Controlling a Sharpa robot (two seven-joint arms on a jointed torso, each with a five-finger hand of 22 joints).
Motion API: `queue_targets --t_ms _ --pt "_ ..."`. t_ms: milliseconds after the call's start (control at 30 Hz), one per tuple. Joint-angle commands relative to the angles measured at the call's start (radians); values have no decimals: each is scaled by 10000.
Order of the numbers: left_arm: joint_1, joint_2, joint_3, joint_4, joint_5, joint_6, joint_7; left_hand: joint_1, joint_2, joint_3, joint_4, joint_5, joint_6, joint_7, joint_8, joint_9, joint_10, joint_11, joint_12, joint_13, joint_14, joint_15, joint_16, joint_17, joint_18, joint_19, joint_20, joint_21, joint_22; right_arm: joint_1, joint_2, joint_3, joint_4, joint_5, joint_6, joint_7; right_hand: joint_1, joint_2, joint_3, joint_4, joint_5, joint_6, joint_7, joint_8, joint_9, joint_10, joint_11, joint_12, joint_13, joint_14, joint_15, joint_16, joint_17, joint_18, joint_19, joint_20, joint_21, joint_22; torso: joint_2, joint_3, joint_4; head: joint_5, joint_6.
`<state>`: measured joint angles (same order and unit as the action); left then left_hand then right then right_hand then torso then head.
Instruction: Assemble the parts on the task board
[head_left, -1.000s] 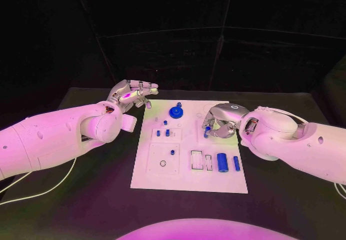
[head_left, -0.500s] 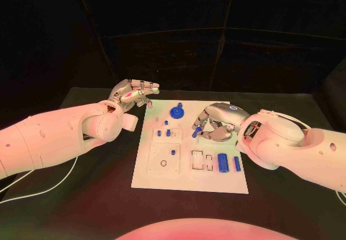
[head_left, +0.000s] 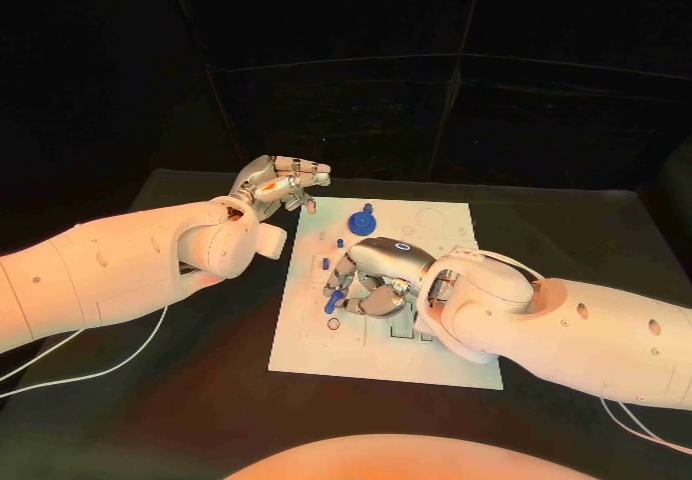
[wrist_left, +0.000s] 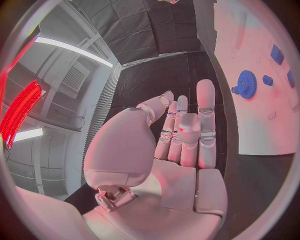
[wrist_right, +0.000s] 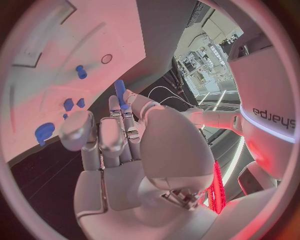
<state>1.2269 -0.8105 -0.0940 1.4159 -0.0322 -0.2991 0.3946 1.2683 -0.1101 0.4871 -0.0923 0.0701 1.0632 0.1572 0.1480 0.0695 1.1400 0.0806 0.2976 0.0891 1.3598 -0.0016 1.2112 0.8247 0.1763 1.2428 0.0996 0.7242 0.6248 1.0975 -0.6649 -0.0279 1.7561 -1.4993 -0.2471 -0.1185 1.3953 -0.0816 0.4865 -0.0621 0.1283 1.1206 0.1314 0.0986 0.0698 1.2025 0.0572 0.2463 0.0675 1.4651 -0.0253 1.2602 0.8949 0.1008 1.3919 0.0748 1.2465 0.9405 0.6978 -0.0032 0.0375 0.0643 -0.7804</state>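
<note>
The right hand (head_left: 372, 280) is low over the middle of the white board (head_left: 433, 360). Its fingers pinch a small blue peg (wrist_right: 119, 91). The peg looks hard, light and smooth, so it could slip; holding its top end leaves the bottom free to go in a hole. The left hand (head_left: 277, 183) is up beside the board's far corner, near the blue gear (head_left: 361, 221). Its fingers look bent, with nothing in them, I think.

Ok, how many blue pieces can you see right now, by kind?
gear: 1
small pegs on the board: 3
peg in the right hand: 1
Total: 5 visible; the right arm may hide more.
</note>
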Motion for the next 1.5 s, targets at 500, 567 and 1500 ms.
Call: queue_targets --t_ms 500,567,1500 --pt "13 49 4 -50 5 144 46 15 93 -58 -4 -33 -32 3 52 -12 -61 7 28 15 -95 -8 -63 -7 64 -65 -22 -49 -10 -161 490 -148 -692 -556 1003 54 -54 -88 62 -1 54 -34 89 -49 -9 11 44 -85 1 56 1 54 3 93 5 22 41 -9 5 20 -19 153 -166" --pt "13 55 4 -54 5 146 46 15 93 -58 -4 -33 -32 3 52 -12 -61 7 28 15 -95 -8 -63 -7 64 -65 -22 -49 -10 -164 526 -149 -740 -617 1039 -4 -54 -88 62 -1 54 -34 89 -49 -9 11 44 -85 1 56 1 54 3 93 5 22 41 -9 7 14 -16 154 -168" --pt "13 48 4 -64 5 163 29 20 114 -69 -1 -32 -42 5 55 -13 -76 8 40 17 -102 -6 -65 -20 65 -63 -19 -63 -20 -174 776 -187 -931 -1158 1736 -492 -168 -151 26 16 76 -38 85 -65 -8 26 45 -121 9 45 10 39 -37 96 -10 37 35 -19 2 2 -22 136 -244"
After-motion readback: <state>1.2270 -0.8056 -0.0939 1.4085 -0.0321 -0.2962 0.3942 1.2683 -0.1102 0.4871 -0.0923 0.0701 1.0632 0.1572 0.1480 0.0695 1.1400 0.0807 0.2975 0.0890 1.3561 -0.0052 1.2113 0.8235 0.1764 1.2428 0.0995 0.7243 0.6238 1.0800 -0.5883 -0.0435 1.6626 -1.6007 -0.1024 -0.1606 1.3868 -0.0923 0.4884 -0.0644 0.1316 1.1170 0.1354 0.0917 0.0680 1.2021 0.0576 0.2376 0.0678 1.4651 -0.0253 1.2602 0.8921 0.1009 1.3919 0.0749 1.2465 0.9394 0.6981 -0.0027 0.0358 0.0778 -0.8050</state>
